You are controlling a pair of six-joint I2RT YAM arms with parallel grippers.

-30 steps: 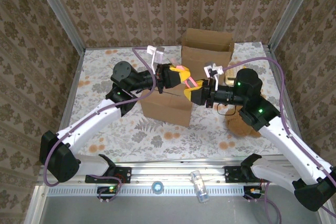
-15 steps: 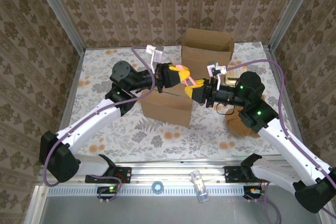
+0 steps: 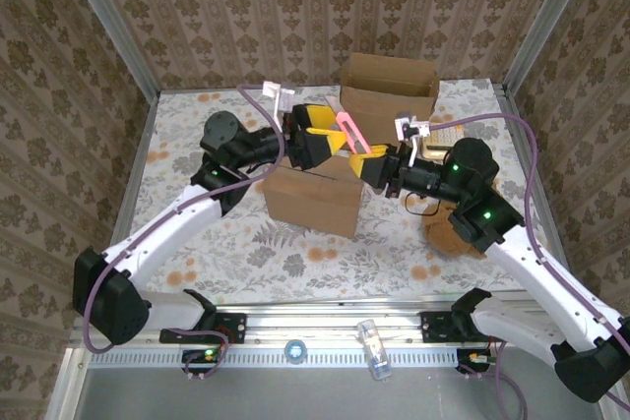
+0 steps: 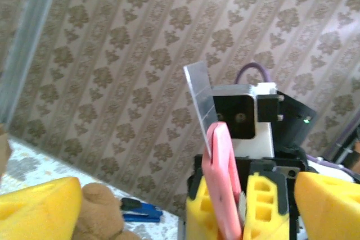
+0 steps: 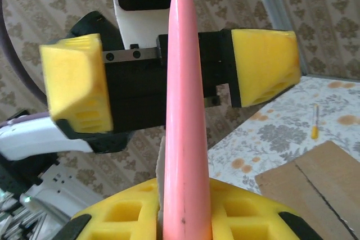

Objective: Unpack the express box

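Occlusion first: from above, both claws crowd over the back edge of the express box (image 3: 313,201). You can't see that part of its top, and whether the flaps are taped is too small to tell.

Your right gripper (image 3: 375,166) is clamped on the pink box cutter (image 3: 350,132). The handle is pinched between its yellow fingers (image 5: 121,213) and the cutter slants up out of the claw above the box. The blade (image 4: 198,100) reads clearly from the left wrist, a grey sliver against the wallpaper. From the right wrist the handle is edge-on and covers it.

Your left gripper (image 3: 329,133) hangs over the box's back edge, jaws wide apart. There's one yellow finger (image 5: 76,91) on either side of the cutter, with a gap showing on both sides.

Right of the box, a brown plush toy (image 3: 451,233) lies half under the right arm. Behind the box stands a second cardboard box (image 3: 389,93), open at the top, its inside out of sight. A blue object (image 4: 139,212) beside the plush is cut off and unclear.

All of it sits on a floral tablecloth (image 3: 197,233), with damask wallpaper (image 3: 246,7) on three sides. A small bottle (image 3: 374,349) lies on the rail in front of the box.
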